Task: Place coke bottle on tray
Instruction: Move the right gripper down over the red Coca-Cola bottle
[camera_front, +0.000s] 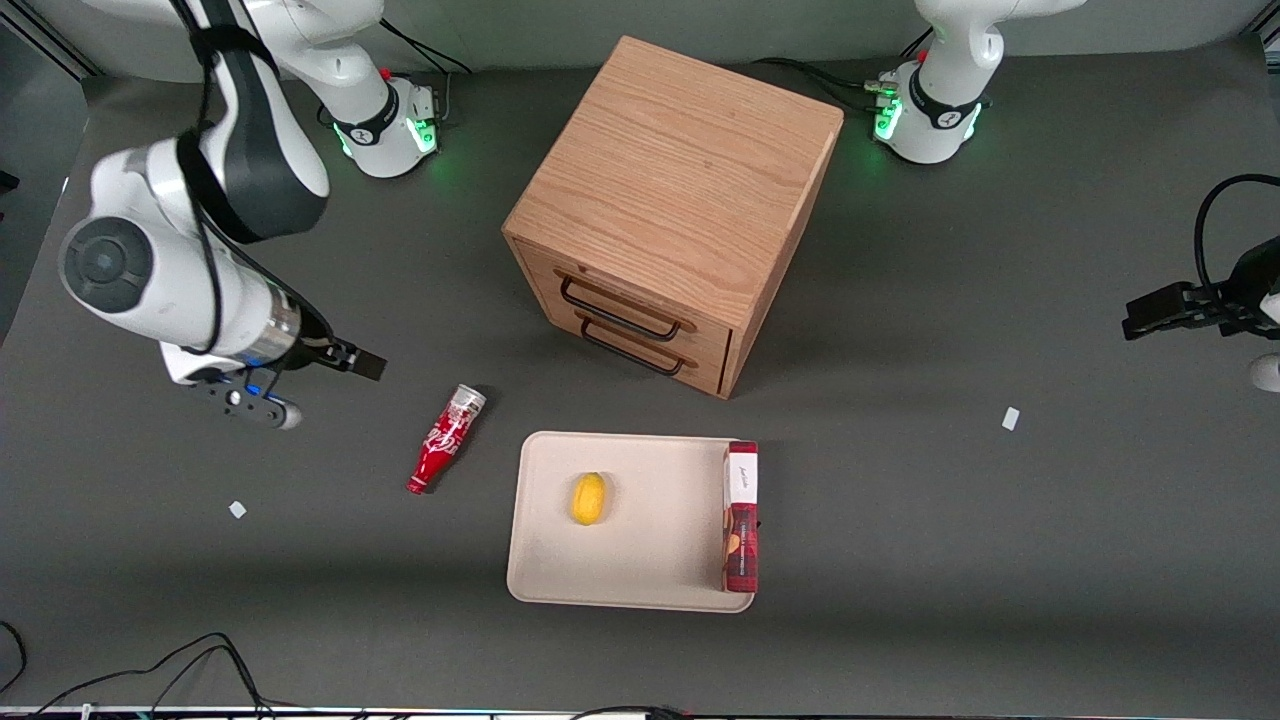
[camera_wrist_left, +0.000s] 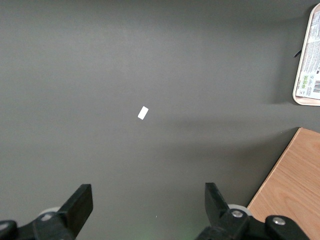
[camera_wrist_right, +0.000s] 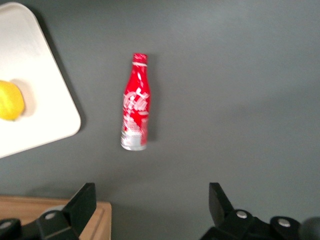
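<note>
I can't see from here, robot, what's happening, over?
Hand open, above table beside coke bottle. Bottle lying on table, off tray. Nothing between them.

Coke bottle (camera_front: 445, 440) (camera_wrist_right: 136, 102): small red contour bottle with white script and a silvery base, lying on its side on the dark table, apart from the tray and toward the working arm's end. Its base points toward the wooden cabinet; its narrow red neck points nearer the front camera.

Tray (camera_front: 640, 580) (camera_wrist_right: 45, 95): shallow beige rectangle with rounded corners and a raised rim, lying flat in front of the cabinet's drawers, nearer the front camera.

The gripper (camera_front: 300, 385) (camera_wrist_right: 150, 210) hangs open above the table, near the bottle's base.
</note>
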